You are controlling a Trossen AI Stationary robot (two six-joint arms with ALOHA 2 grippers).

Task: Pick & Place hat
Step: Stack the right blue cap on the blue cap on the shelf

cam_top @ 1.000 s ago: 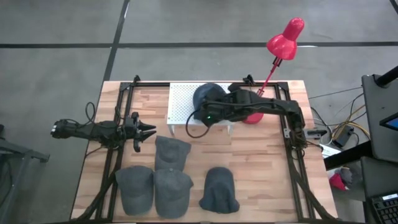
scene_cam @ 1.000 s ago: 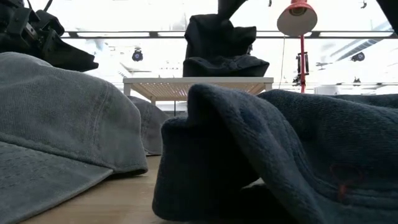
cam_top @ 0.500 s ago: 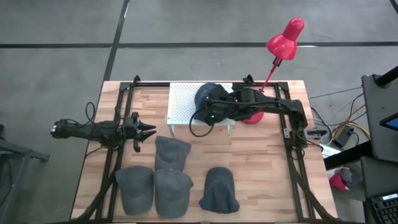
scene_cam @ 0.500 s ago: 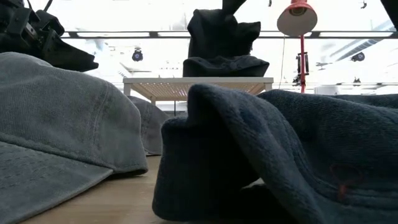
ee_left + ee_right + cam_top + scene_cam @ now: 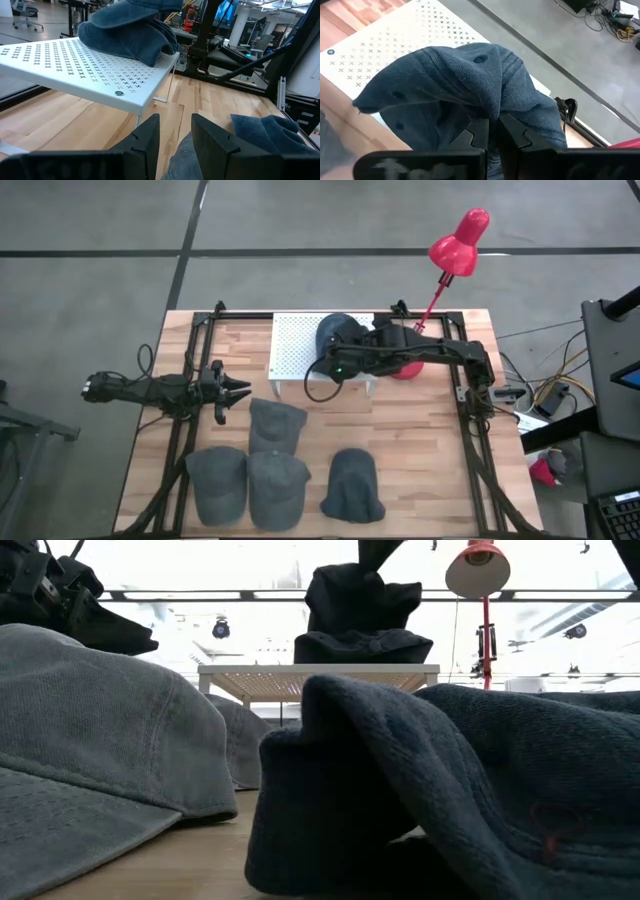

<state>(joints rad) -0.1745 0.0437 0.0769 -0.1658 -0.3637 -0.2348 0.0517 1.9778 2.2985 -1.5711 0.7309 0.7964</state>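
Grey concrete floor is surrounding the wooden table (image 5: 400,440) from above; faint writing is showing on the right gripper. At twelve o'clock the right gripper (image 5: 335,350) is pinching a dark blue hat (image 5: 337,333) over the white perforated shelf (image 5: 295,345), its arm covering part of the hat. At nine o'clock the left gripper (image 5: 238,390) is waiting, jaws narrowly apart. Low down, grey caps (image 5: 100,750) are blocking most of the table. The right wrist camera is showing the fingers (image 5: 477,131) clamped on bunched fabric.

Hat (image 5: 338,335) on perforated platform (image 5: 295,345) at table's rear, four hats (image 5: 275,470) in front, lamp (image 5: 455,245) right
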